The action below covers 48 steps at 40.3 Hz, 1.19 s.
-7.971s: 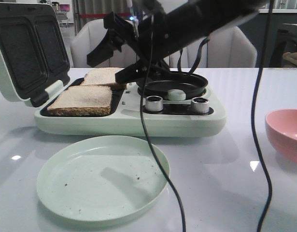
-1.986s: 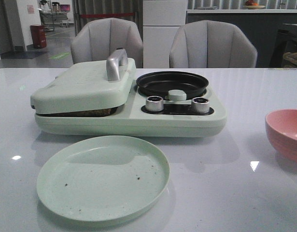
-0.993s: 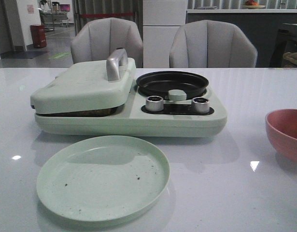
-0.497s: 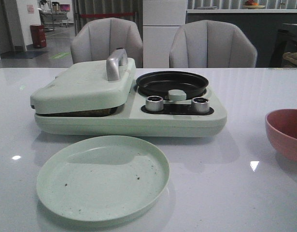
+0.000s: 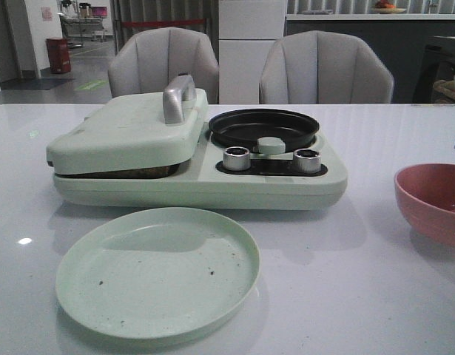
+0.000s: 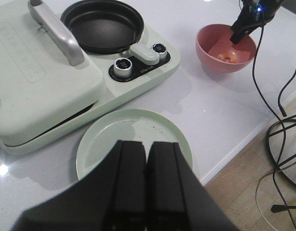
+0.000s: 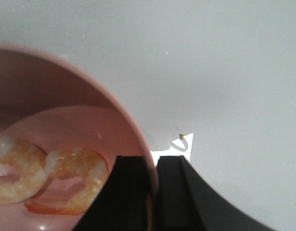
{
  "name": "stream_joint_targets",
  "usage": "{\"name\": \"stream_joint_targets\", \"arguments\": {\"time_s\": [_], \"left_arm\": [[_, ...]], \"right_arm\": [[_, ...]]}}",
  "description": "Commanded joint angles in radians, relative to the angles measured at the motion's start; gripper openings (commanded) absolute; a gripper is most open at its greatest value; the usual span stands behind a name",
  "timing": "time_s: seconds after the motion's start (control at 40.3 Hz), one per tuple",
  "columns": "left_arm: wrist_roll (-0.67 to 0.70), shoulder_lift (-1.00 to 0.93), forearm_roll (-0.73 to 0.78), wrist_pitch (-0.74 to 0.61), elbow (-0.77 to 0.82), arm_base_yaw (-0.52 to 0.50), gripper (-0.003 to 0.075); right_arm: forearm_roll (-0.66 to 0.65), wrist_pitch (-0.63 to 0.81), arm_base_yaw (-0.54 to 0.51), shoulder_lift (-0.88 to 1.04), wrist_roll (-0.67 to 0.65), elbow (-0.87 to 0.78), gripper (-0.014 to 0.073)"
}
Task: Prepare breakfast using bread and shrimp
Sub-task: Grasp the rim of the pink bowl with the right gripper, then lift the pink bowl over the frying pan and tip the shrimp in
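While clamped on the smooth rim of the round pink bowl [image 7: 133, 139]: right gripper [image 7: 152, 192], curled orange-white shrimp [image 7: 66, 178] inside. Left gripper [image 6: 147, 192] nearly closed, empty. Bread hidden under pale-green lid [image 5: 131, 133].

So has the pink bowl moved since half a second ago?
Yes. The pink bowl has slid left, toward the cooker, which has stayed put. The right gripper is clamped on its rim.

Matte black, flat-sided jaws; thin black cables [image 6: 277, 86]; small blue light [image 6: 256, 6].
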<state>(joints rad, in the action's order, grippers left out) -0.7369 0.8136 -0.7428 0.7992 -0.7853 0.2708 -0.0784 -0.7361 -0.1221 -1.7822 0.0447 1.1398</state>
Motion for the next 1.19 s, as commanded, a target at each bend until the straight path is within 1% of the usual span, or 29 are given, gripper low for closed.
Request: {"name": "stream_joint_targets", "arguments": {"time_s": [0.0,0.099,0.199,0.248,0.323,0.397,0.521,0.646,0.745,1.068,1.167], "left_arm": [[0.000,-0.006,-0.041,-0.050,-0.026,0.006,0.0099],[0.000,-0.006,-0.041,-0.050,-0.026,0.006,0.0099],[0.000,-0.006,-0.041,-0.050,-0.026,0.006,0.0099],[0.000,-0.006,-0.041,-0.050,-0.026,0.006,0.0099],[0.000,-0.006,-0.041,-0.050,-0.026,0.006,0.0099],[0.000,-0.006,-0.041,-0.050,-0.026,0.006,0.0099],[0.000,-0.006,-0.041,-0.050,-0.026,0.006,0.0099],[0.000,-0.006,-0.041,-0.050,-0.026,0.006,0.0099],[0.000,-0.006,-0.041,-0.050,-0.026,0.006,0.0099],[0.000,-0.006,-0.041,-0.050,-0.026,0.006,0.0099],[0.000,-0.006,-0.041,-0.050,-0.026,0.006,0.0099]], "right_arm": [[-0.011,0.005,0.000,0.058,0.011,0.039,0.0095],[-0.030,-0.012,0.024,0.092,0.011,0.080,0.0095],[-0.115,-0.041,0.083,0.129,0.011,0.149,0.0060],[-0.187,-0.067,0.126,0.141,0.011,0.194,0.0031],[-0.300,-0.111,0.193,0.145,-0.001,0.265,0.0043],[-0.398,-0.144,0.261,0.143,-0.045,0.333,0.0043],[-0.579,-0.141,0.380,0.142,-0.120,0.422,0.0043],[-0.767,-0.132,0.476,0.125,-0.194,0.489,0.0043],[-0.923,-0.126,0.534,0.100,-0.252,0.532,0.0043],[-1.353,-0.135,0.674,-0.052,-0.443,0.674,0.0043],[-1.521,-0.151,0.709,-0.096,-0.506,0.687,0.0043]]}}
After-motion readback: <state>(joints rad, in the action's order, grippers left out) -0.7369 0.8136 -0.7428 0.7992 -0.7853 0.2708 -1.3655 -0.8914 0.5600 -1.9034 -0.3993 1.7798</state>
